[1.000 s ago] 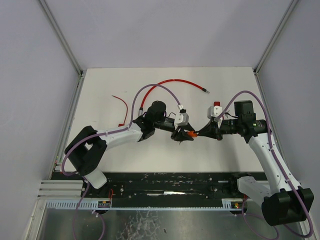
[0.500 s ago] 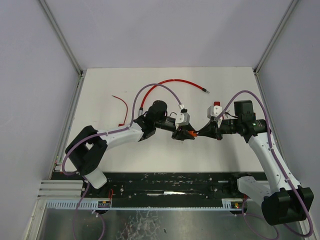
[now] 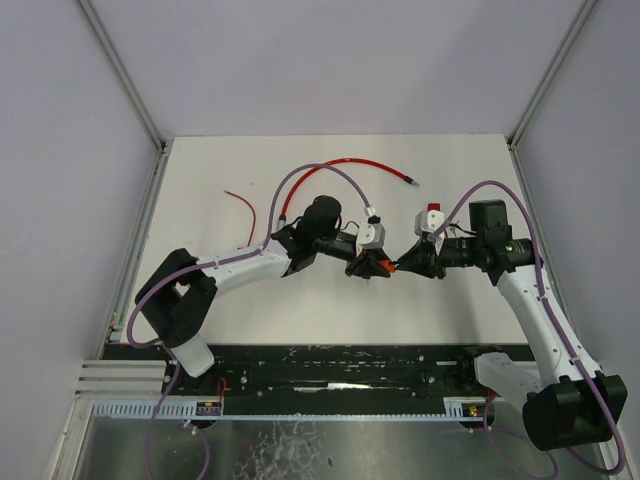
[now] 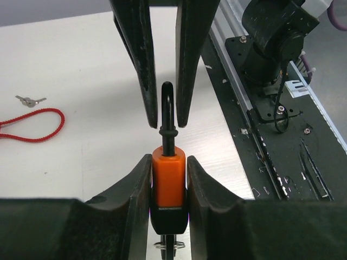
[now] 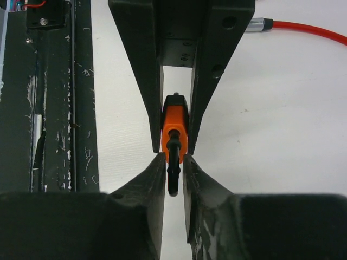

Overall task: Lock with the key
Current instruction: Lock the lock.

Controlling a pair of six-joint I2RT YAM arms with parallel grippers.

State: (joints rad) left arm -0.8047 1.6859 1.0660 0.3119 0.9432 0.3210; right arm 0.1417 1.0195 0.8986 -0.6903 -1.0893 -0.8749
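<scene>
An orange and black padlock (image 3: 378, 266) hangs above the table's middle between both grippers. My left gripper (image 4: 168, 162) is shut on its orange body (image 4: 168, 179), with a finger pressed against each side. The black shackle (image 4: 167, 108) points toward my right gripper (image 5: 173, 158), whose fingers stand slightly open around the shackle (image 5: 173, 168), a thin gap showing beside it. A key with its wire ring (image 4: 169, 245) sticks out of the padlock's underside, mostly hidden behind the body.
A red cable (image 3: 350, 163) curves across the far table and a thin red wire (image 3: 245, 205) lies at the far left. Loose keys (image 4: 30, 100) rest near a red cord loop (image 4: 32, 124). A black rail (image 3: 340, 365) runs along the near edge.
My left jaws have closed onto the padlock's body and that arm has shifted slightly right. My right jaws have eased apart from the shackle.
</scene>
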